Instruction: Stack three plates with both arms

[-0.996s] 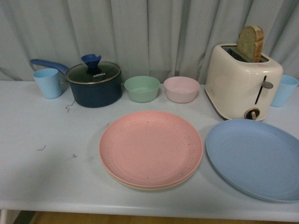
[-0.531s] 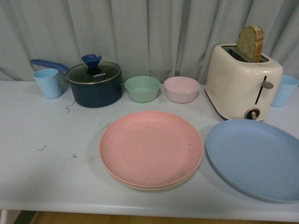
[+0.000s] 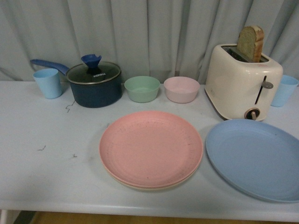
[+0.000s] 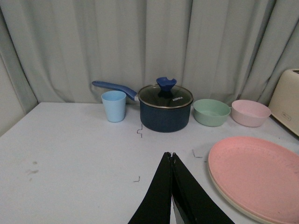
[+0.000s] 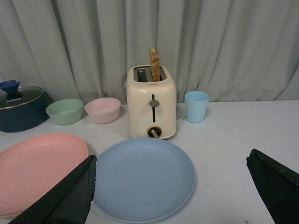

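Observation:
The pink plate [image 3: 151, 147] lies at the table's middle on top of the beige plate [image 3: 154, 187], of which only a thin rim shows. The blue plate [image 3: 255, 157] lies alone to its right, in front of the toaster. Neither arm shows in the front view. In the left wrist view my left gripper [image 4: 171, 155] is shut and empty above bare table, with the pink plate [image 4: 259, 174] off to one side. In the right wrist view my right gripper [image 5: 171, 168] is wide open, its fingers [image 5: 70, 193] spread either side of the blue plate [image 5: 143, 177].
A cream toaster [image 3: 243, 81] with a bread slice stands behind the blue plate. A green bowl [image 3: 142, 88], pink bowl [image 3: 181, 89], lidded dark blue pot [image 3: 93, 83] and two light blue cups [image 3: 47, 82] [image 3: 284, 89] line the back. The table's front edge [image 3: 140, 207] is near.

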Robot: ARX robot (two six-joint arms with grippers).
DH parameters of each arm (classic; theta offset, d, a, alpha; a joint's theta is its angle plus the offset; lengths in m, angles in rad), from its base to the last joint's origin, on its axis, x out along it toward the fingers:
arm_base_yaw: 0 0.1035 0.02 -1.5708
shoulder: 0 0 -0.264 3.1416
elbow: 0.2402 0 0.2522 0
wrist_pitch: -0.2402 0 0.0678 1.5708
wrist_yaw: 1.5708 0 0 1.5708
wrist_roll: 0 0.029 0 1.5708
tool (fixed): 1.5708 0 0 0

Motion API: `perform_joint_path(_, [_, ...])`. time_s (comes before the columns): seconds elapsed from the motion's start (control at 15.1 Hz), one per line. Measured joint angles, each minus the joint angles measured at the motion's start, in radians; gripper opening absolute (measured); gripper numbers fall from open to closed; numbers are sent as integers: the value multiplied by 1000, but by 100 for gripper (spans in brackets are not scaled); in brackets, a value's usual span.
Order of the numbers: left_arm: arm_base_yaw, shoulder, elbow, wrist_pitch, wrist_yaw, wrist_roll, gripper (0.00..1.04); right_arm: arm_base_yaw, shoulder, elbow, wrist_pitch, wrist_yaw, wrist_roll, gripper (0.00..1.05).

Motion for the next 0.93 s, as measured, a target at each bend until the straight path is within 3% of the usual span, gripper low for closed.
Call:
perform_joint_path(0.46, [0,-107,0,-109,0,0,2,0,0,0,0,0,0,98])
perform_joint_path(0.53, [0,-193,1,-250,3,0,2,0,0,0,0,0,0,98])
perform_joint_path(0.6, [0,-259,1,-278,0,0,2,0,0,0,0,0,0,98])
perform_joint_path(0.86, [1,-266,1,-270,0,0,2,0,0,0,0,0,0,98])
perform_joint_path(0.93, [1,-266,1,-275,0,0,10,0,0,0,1,0,0,98])
